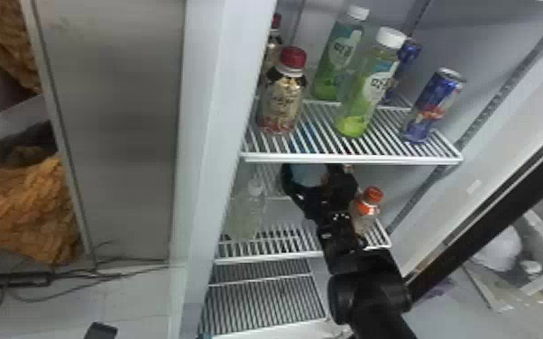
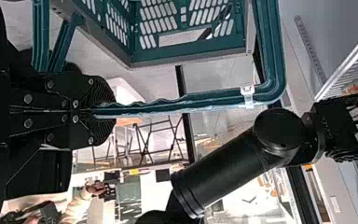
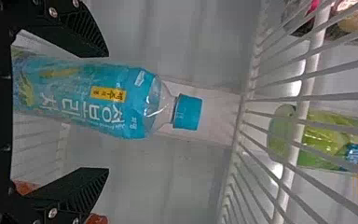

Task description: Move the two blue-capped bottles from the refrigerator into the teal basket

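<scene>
My right gripper (image 1: 313,181) is in the refrigerator, below the upper shelf, its fingers on either side of a blue-capped bottle (image 1: 306,173). In the right wrist view this gripper (image 3: 101,112) stands open around the upright bottle (image 3: 88,97), with gaps between bottle and fingertips; its blue cap (image 3: 188,112) faces the shelf above. The left wrist view has my left gripper (image 2: 103,112) shut on the handle of the teal basket (image 2: 191,49).
On the upper shelf (image 1: 352,158) stand red-capped bottles (image 1: 280,101), white-capped green bottles (image 1: 365,90) and blue cans (image 1: 435,106). A clear bottle (image 1: 250,209) is left of the right arm, an orange-capped bottle (image 1: 367,208) close on its right. The refrigerator's side wall (image 1: 216,108) borders the left.
</scene>
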Controlling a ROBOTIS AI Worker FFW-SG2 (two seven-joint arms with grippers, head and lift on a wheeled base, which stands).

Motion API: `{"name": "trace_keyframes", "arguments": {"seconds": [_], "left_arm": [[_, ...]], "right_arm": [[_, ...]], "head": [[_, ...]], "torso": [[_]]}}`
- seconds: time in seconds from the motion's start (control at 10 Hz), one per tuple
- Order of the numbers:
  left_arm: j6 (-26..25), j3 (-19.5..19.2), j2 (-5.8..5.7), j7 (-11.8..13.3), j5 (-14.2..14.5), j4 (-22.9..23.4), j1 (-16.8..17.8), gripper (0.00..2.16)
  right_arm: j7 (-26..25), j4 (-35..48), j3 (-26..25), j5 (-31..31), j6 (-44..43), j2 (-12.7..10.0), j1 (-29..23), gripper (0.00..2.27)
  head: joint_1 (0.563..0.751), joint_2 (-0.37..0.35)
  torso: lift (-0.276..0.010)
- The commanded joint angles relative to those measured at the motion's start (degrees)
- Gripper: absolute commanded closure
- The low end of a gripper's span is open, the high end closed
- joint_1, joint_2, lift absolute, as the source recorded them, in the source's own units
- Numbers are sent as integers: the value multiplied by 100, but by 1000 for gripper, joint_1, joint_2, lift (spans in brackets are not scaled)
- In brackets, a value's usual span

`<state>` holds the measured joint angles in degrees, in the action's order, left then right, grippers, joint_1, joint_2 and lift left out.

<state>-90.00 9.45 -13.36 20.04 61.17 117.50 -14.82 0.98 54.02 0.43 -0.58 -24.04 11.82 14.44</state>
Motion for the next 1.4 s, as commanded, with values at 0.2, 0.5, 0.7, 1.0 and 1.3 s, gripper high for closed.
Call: {"name": "trace_keyframes", "arguments": {"seconds": [0.2, 0.5, 0.7, 1.0, 1.3], "left_arm": [[-3, 31, -9, 0, 0, -15, 34, 1199], [-3, 39, -18, 9, 18, -15, 34, 1199], [-3, 31, -18, 9, 27, -15, 6, 1199], [-3, 4, -18, 9, 35, -15, -22, 1199], [-3, -22, -9, 18, 35, -15, -50, 1199]], "right_arm": [[-2, -23, 132, -47, 280, 31, 216, 565], [-2, 33, 150, -135, 238, 40, 103, 766], [-2, 216, 45, -232, 27, 40, -164, 766], [-2, 793, -26, -232, -114, 40, -600, 766], [42, 1313, -78, -241, -170, 40, -951, 766]], "head": [[695, -350], [695, -350], [695, -350], [695, -350], [695, -350]], "torso": [[-145], [-145], [-145], [-145], [-145]]}}
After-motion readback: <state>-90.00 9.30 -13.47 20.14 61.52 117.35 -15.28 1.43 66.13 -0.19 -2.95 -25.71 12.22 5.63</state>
